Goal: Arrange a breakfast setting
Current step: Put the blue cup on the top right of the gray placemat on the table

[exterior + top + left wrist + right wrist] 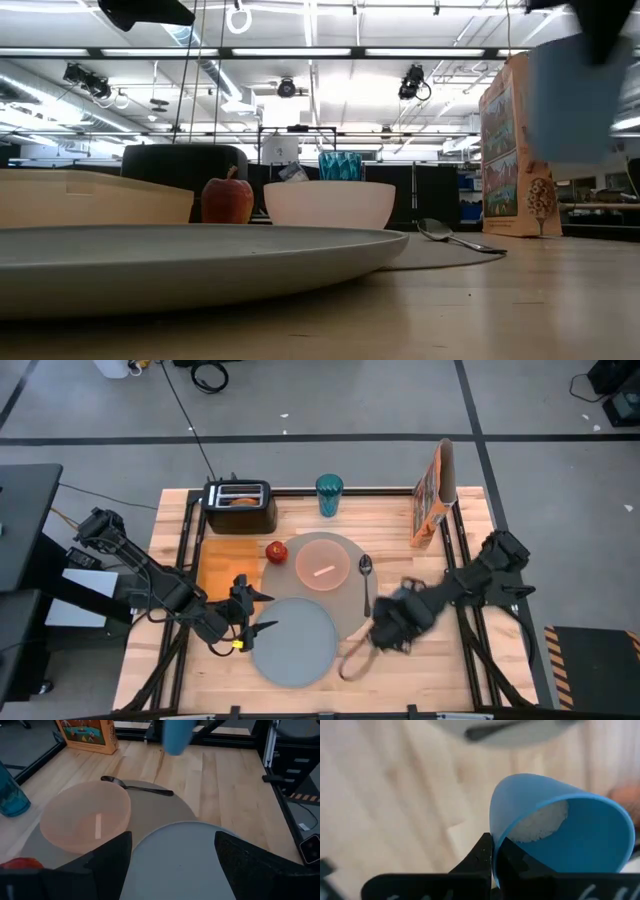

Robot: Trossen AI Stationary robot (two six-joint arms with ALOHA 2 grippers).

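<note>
The round grey plate (pixel 293 642) lies on the near part of the larger grey mat (pixel 343 598). On the mat's far part stands the pink bowl (pixel 322 565), with the metal spoon (pixel 366 582) to its right and the red apple (pixel 277 550) to its left. The orange cereal box (pixel 435 495) stands upright at the far right. My right gripper (pixel 492 847) is shut on the small light-blue cup (pixel 560 830) right of the mat, well above the table (pixel 580 95). My left gripper (pixel 170 865) hovers open at the plate's left edge. A bagel (pixel 240 501) sticks out of the toaster. My right gripper pinches the cup's rim (pixel 491 832) between its two fingers, one finger outside the wall and one inside the cup. The fingers point steeply down from above. The cup is lifted clear of the table, roughly upright with its mouth facing the wrist camera.
A black toaster (pixel 240 507) and a teal glass (pixel 329 495) stand along the far edge. An orange bin stands left of the apple. Bare wood shows right of the mat and along the near edge. Dark rails frame the table's sides.
</note>
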